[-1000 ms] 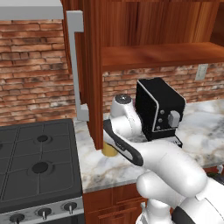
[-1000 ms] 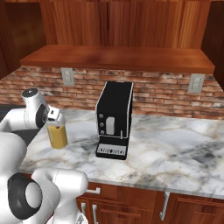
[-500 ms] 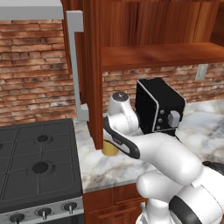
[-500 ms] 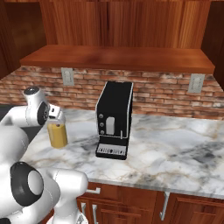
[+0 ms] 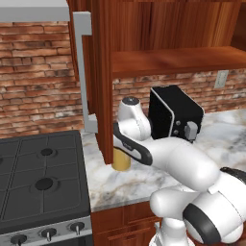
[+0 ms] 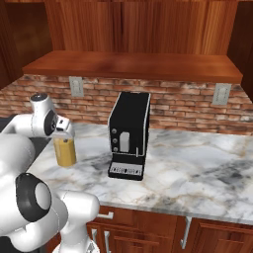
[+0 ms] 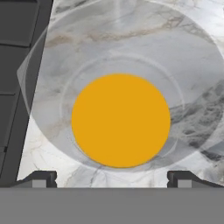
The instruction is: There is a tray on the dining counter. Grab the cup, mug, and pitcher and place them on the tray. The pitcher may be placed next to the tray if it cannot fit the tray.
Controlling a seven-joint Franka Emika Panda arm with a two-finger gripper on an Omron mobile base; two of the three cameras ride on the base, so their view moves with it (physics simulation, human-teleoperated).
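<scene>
The pitcher (image 5: 121, 162), a clear glass cylinder of orange-yellow liquid, stands upright on the marble kitchen worktop (image 6: 197, 173) close to the stove. My gripper (image 6: 63, 129) hangs right over its mouth, pointing down. In the hand view I look straight down into the pitcher (image 7: 120, 120), and its glass rim spreads wider than the gap between my fingertips (image 7: 41, 177). My gripper (image 7: 112, 177) is open and holds nothing. The tray, dining counter, cup and mug are out of view.
A black coffee machine (image 6: 129, 133) stands on the worktop to the pitcher's right. The dark gas stove (image 5: 41, 182) lies to its left. A wooden cabinet post (image 5: 103, 81) rises just in front of the pitcher, and a wooden shelf (image 6: 133, 66) overhangs the brick wall.
The arm's upper links have shifted a little over the pitcher while the hand stays above its mouth. The jaws remain open. The pitcher has not moved.
</scene>
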